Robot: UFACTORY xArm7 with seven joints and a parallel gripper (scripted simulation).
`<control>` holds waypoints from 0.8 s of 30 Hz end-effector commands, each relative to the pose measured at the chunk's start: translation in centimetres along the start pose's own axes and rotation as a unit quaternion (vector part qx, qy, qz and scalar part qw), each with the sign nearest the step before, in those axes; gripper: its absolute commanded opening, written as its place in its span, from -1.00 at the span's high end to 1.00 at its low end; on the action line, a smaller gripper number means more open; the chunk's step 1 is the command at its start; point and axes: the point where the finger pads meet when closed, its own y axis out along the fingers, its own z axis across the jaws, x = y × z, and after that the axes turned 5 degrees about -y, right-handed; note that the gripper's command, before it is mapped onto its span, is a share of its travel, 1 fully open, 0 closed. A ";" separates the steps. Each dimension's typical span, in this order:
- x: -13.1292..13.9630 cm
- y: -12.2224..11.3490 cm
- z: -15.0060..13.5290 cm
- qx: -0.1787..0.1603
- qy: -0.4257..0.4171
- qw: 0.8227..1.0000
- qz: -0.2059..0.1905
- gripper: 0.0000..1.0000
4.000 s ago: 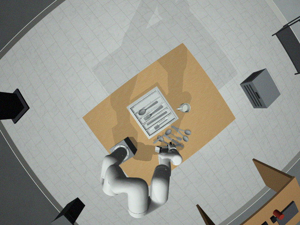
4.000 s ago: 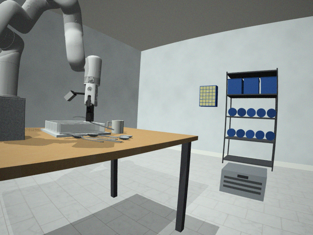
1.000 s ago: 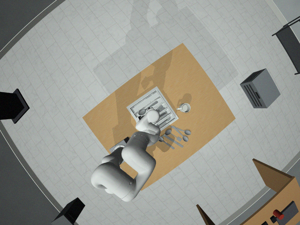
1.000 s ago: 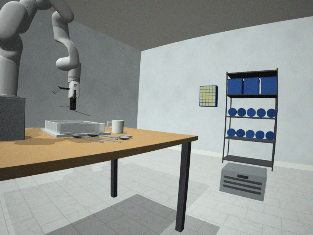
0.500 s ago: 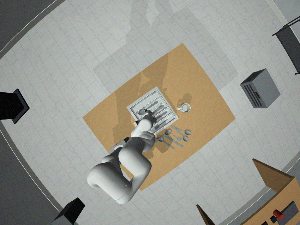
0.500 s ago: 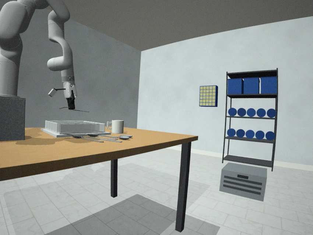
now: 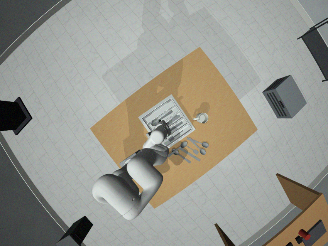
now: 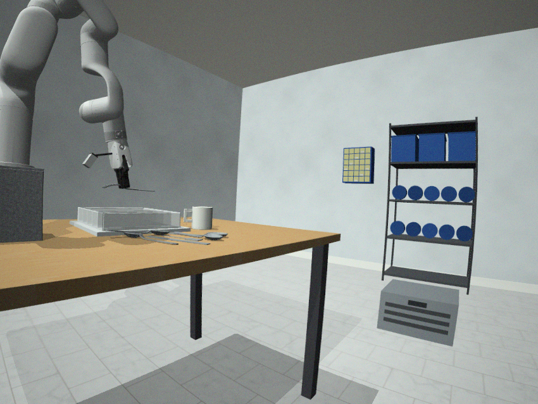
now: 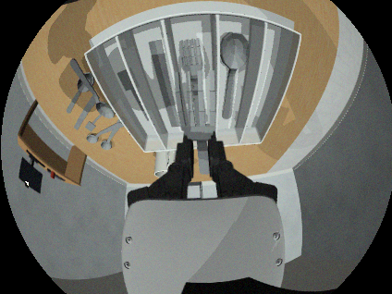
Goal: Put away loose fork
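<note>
My gripper (image 8: 123,184) is shut on the loose fork (image 8: 128,188) and holds it roughly level, well above the white cutlery tray (image 8: 128,218). In the wrist view the fork (image 9: 194,83) runs away from my fingers, tines at the far end, over a middle slot of the tray. The fork hides much of what lies in that slot. A spoon (image 9: 233,53) lies in the slot to its right. In the overhead view my wrist (image 7: 161,132) covers the near part of the tray (image 7: 166,120) and hides the fork.
A white mug (image 8: 202,217) stands on the table right of the tray. Several loose spoons and other cutlery (image 8: 178,237) lie on the table in front of the tray; they also show in the overhead view (image 7: 193,148). A grey box (image 8: 19,204) stands at the arm's base.
</note>
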 end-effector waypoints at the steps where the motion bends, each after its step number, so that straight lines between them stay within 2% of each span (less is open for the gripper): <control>1: 0.1 0.0 0.0 -0.010 0.000 1.000 -0.011 0.94; 13: 0.0 0.3 0.0 -0.010 0.000 1.000 -0.011 0.94; 24: -0.4 1.8 0.0 -0.010 0.000 1.000 -0.011 0.94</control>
